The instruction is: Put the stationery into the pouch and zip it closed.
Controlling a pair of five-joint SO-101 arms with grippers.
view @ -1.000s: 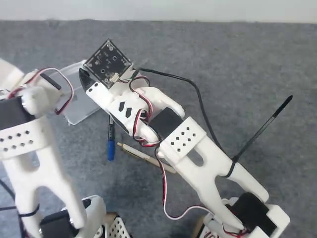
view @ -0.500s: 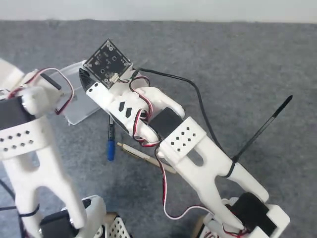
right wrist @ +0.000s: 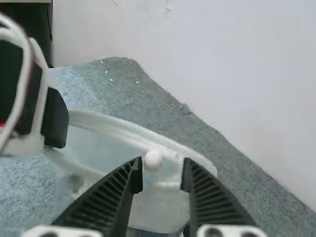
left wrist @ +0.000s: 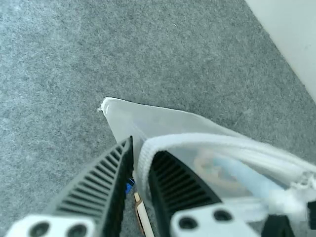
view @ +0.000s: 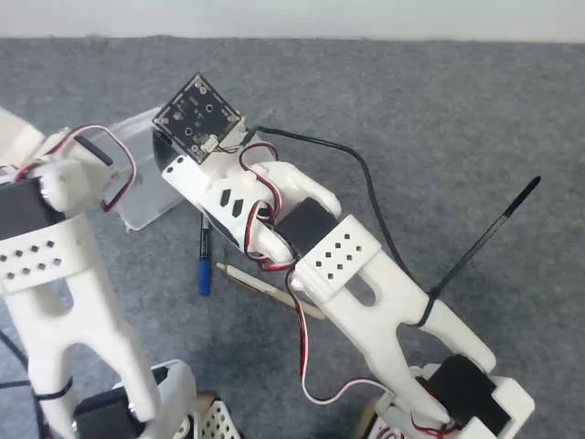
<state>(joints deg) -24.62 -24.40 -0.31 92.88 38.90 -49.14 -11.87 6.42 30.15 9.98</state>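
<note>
The left jaws clamp the pouch rim to steady it while the right jaws, part open, straddle the zipper pull.

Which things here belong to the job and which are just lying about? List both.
Job: pouch, blue pen, tan pencil, left gripper on the pouch's edge, right gripper around the zip pull.

Lying about: black cable tie sticking out from an arm, grey mat.
</note>
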